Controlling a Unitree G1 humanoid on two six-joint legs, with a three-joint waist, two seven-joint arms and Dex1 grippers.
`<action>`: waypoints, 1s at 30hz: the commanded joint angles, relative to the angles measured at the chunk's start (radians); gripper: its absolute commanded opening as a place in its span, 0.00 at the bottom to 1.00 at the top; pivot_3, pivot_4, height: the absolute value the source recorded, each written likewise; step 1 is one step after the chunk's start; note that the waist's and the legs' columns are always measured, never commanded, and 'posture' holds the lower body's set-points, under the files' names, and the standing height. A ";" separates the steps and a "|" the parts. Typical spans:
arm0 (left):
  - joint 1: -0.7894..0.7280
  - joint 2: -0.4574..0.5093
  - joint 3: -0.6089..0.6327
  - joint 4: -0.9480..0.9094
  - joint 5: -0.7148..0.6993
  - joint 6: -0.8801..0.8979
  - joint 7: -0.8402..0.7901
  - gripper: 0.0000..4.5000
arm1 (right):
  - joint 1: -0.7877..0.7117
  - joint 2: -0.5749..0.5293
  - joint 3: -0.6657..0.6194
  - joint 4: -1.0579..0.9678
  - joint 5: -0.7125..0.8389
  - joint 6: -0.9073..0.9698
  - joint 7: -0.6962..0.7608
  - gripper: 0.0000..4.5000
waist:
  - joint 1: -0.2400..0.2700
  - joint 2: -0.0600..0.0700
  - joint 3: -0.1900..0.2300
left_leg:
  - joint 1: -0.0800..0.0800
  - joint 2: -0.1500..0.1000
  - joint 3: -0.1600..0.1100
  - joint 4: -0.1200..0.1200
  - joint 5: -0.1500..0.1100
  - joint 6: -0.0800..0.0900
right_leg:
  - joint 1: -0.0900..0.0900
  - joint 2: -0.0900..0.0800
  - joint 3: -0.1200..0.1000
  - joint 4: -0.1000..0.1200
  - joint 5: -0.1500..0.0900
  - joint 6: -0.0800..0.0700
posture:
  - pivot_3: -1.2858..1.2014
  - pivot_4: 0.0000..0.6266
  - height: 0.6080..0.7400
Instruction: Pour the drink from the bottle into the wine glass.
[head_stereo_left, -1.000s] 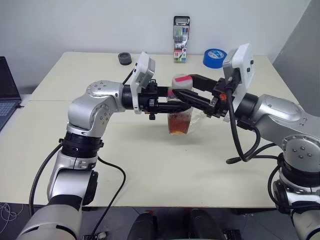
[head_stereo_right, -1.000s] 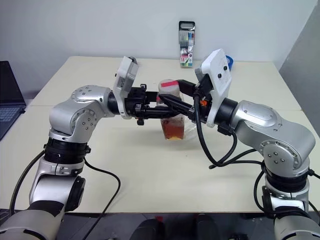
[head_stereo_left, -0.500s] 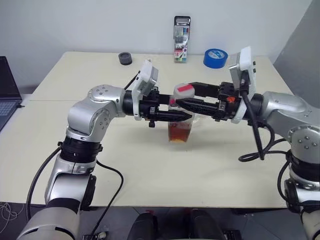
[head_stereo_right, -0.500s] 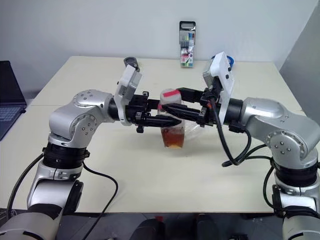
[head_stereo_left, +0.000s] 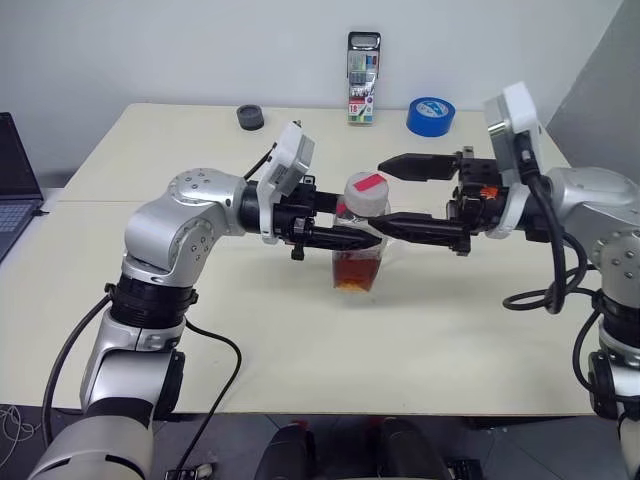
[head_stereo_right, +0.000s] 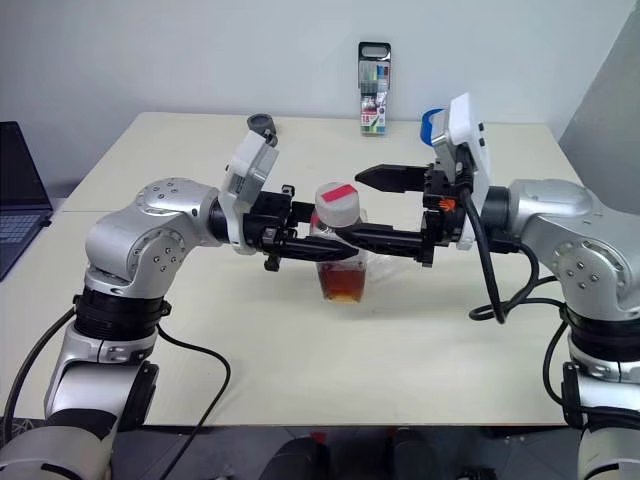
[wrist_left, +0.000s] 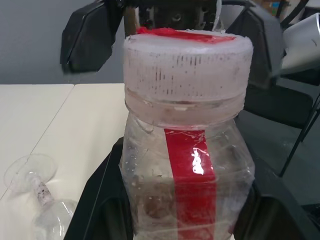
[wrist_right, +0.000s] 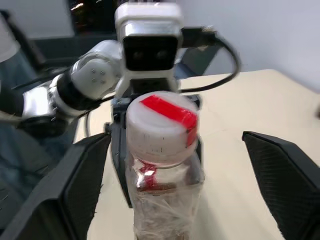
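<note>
The bottle (head_stereo_left: 360, 240) is held upright in the air over the table's middle, its white-pink cap (head_stereo_left: 366, 192) on. The reddish-brown drink (head_stereo_left: 358, 270) fills its lower part. My left gripper (head_stereo_left: 352, 236) comes in from the left and is shut on the bottle's body just under the cap. My right gripper (head_stereo_left: 380, 198) reaches in from the right and is open, one finger on each side of the cap with a gap on both sides. The wine glass (wrist_left: 37, 187) lies on its side on the table beyond the bottle.
At the table's far edge stand a pack of markers (head_stereo_left: 362, 78), a blue tape roll (head_stereo_left: 430, 115) and a small black round object (head_stereo_left: 250, 117). A laptop (head_stereo_left: 10, 190) sits off the table's left side.
My right gripper has let go of the cap, opened wide and drawn back a little to the right. The cap stays on the bottle. The left gripper keeps its hold.
</note>
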 joint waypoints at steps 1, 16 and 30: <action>-0.010 -0.002 0.035 -0.024 -0.014 -0.022 0.013 0.43 | 0.011 0.055 -0.071 -0.113 0.078 0.036 -0.201 0.99 | -0.001 0.000 0.000 | 0.000 0.000 0.000 0.000 0.000 0.000 | 0.000 0.000 0.000 0.000 0.000 0.000 | 0.52 0.24 1.00; -0.040 -0.052 0.015 0.036 0.016 -0.071 0.027 0.43 | 0.007 0.138 0.028 -0.144 -0.041 -0.036 -0.334 0.99 | 0.000 0.000 0.000 | 0.000 0.000 0.000 0.000 0.000 0.000 | 0.000 0.000 0.000 0.000 0.000 0.000 | 0.52 0.24 1.00; -0.042 -0.064 0.025 0.063 0.037 -0.096 0.035 0.43 | 0.074 0.038 -0.040 -0.161 -0.029 -0.025 -0.300 0.99 | -0.001 0.000 0.000 | 0.000 0.000 0.000 0.000 0.000 0.000 | 0.000 0.000 0.000 0.000 0.000 0.000 | 0.52 0.24 1.00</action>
